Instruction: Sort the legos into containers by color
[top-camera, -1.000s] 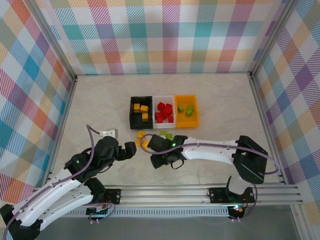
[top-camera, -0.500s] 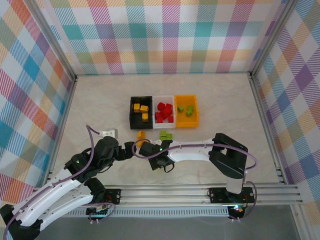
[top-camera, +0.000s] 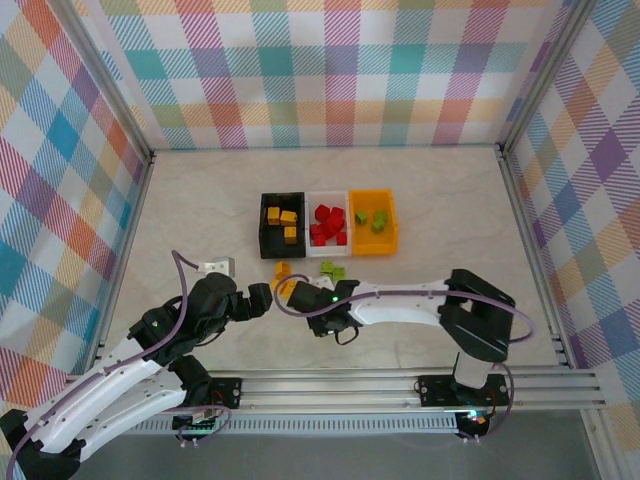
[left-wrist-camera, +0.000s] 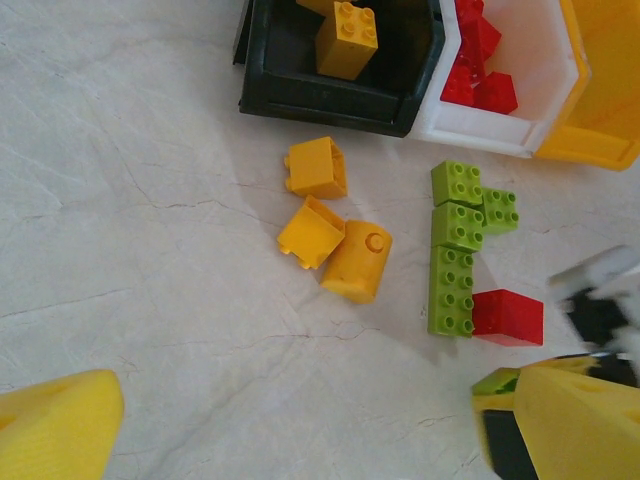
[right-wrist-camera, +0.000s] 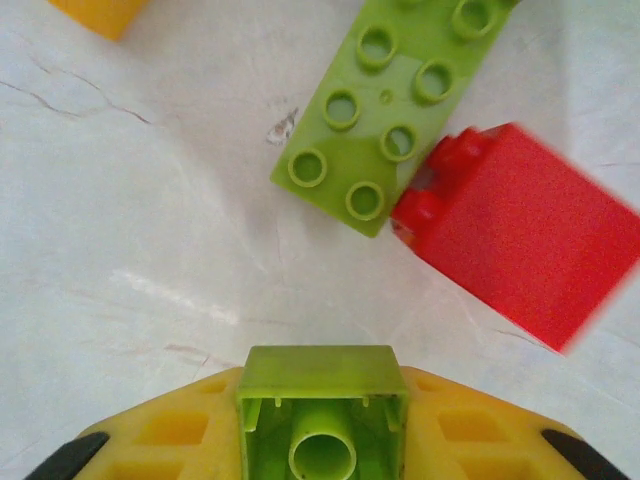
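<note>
holding: the right gripper (right-wrist-camera: 322, 432) has its jaws drawn in on a lime green brick (right-wrist-camera: 322, 385), which sits snug between the two yellow fingers with its hollow underside facing the wrist camera.
left side: the left gripper (left-wrist-camera: 300, 425) hangs with its jaws spread wide and nothing between them, just left of the right one and near the loose pile.
bins: black bin (top-camera: 282, 224) on the left, white bin (top-camera: 327, 196) in the middle and orange-yellow bin (top-camera: 373, 240) on the right, touching in a row mid-table. yellow, red and green bricks already lie in them in that order, so green looks bound for the right-hand bin.
loose pile: yellow bricks (left-wrist-camera: 316, 166), a column of green bricks (left-wrist-camera: 457, 226) and a red brick (left-wrist-camera: 508, 316) lie on the table (top-camera: 200, 200) just near of the bins.
risk, grip: the hold looks to be on most of the brick's two sides, so i'd guess it won't twist or slip out on a quick lift.
risk, neighbours: the long green brick (right-wrist-camera: 400, 100) and the red one lie just far of the fingers. a low sweep toward the bins would shove them.
risk, arms: the two grippers are close together, so a swing leftward could knock them into each other.
risk, drop: white and orange-yellow share a wall. letting go early, or clipping that rim, would put green among the reds.
open room: bare table spreads far of the bins and out to both sides, and the side rails are well apart. up and then right looks the free way.
</note>
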